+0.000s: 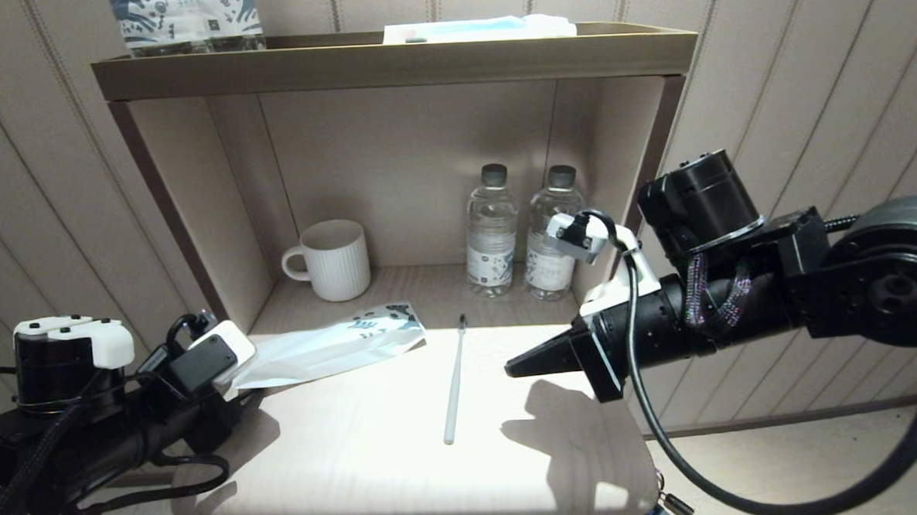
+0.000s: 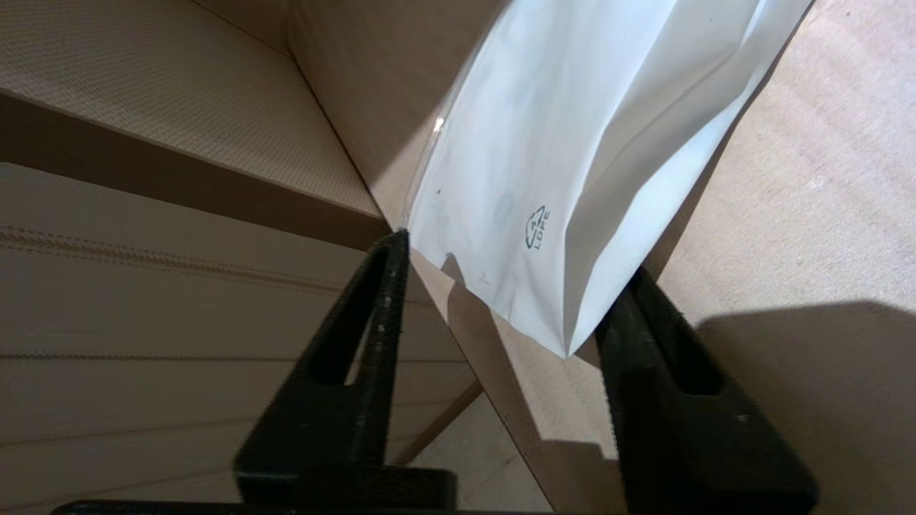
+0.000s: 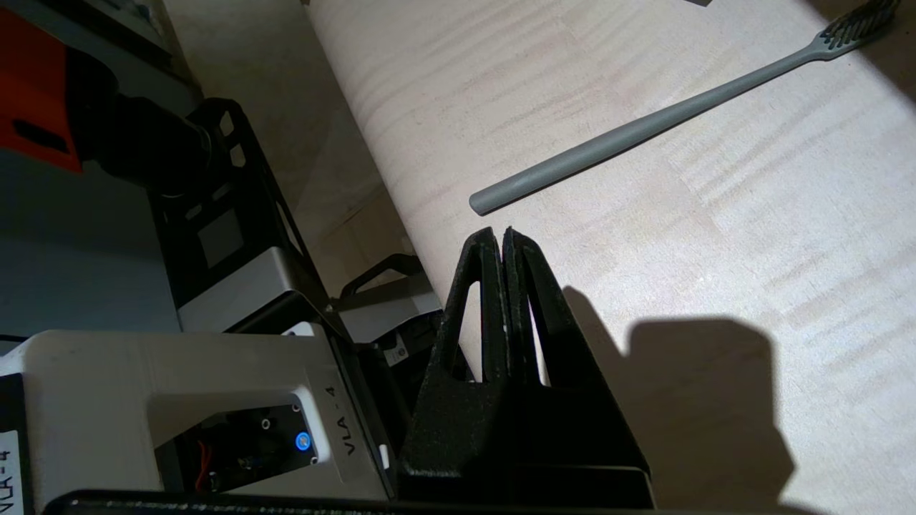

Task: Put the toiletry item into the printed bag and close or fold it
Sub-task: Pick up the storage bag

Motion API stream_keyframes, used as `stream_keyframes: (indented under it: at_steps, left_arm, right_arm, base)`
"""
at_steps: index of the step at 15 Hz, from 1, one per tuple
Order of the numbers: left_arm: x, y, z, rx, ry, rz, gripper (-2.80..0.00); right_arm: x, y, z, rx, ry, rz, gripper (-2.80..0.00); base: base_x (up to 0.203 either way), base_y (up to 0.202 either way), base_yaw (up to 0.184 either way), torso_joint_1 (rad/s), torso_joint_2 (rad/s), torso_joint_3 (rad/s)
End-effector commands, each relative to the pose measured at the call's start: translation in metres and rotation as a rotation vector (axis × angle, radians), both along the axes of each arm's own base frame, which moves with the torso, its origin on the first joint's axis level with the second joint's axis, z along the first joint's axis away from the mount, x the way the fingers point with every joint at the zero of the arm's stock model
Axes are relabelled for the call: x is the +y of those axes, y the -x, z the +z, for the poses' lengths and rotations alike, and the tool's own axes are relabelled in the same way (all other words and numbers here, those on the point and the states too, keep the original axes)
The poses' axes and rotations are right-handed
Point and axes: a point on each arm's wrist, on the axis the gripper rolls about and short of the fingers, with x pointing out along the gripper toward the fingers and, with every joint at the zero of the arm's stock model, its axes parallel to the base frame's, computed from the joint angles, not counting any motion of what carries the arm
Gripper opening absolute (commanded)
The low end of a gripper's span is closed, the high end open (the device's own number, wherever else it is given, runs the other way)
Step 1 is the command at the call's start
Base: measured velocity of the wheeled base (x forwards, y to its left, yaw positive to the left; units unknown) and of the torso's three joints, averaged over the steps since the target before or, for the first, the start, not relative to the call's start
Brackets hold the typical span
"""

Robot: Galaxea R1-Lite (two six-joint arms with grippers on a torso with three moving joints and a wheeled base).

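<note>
Slippage is the risk: printed bag (image 1: 331, 347), flat on table (image 1: 374, 455) w/ toothbrush (image 1: 455, 381) just beside it, is straddled at its corner by left tool (image 2: 501, 286), fingers not yet clamped, so thin film could be missed; right tool (image 3: 503, 239) is clenched empty near toothbrush.
</note>
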Motion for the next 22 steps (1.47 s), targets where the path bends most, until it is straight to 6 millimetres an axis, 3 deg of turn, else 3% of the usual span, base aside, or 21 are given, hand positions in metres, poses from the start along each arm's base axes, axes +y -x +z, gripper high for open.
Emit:
stream_keyframes:
  at_steps: [1, 8, 12, 16, 19, 22]
  left_arm:
    - [0.0, 0.0, 0.002, -0.014, 0.001, -0.003, -2.8]
    - [-0.012, 0.003, 0.006, -0.037, 0.009, -0.064, -2.8]
    - [-0.024, 0.011, 0.027, -0.258, 0.013, -0.072, -2.8]
    - [-0.035, 0.043, 0.041, -0.43, -0.041, -0.093, -2.8]
    - [-0.033, 0.062, 0.056, -0.59, -0.089, -0.094, -2.8]
    - [-0.031, 0.064, 0.078, -0.759, -0.084, -0.061, -2.8]
  right_arm:
    - [-0.001, 0.0, -0.001, 0.004, 0.0, 0.002, -2.8]
    - [-0.002, 0.002, 0.0, 0.0, -0.001, 0.0, -2.8]
    - [-0.008, 0.013, 0.011, -0.025, -0.018, 0.0, -2.8]
    - [-0.014, 0.026, 0.025, -0.019, -0.06, -0.022, -2.8]
    - [-0.023, 0.035, 0.035, -0.011, -0.093, -0.05, -2.8]
    - [-0.031, 0.034, 0.038, 0.003, -0.111, -0.088, -2.8]
  base:
    - [0.0, 0.0, 0.0, 0.0, 0.0, 0.0]
    - [0.0, 0.0, 0.0, 0.0, 0.0, 0.0]
    - [0.0, 0.0, 0.0, 0.0, 0.0, 0.0]
    - [0.0, 0.0, 0.0, 0.0, 0.0, 0.0]
    - [0.0, 0.0, 0.0, 0.0, 0.0, 0.0]
    - [0.0, 0.0, 0.0, 0.0, 0.0, 0.0]
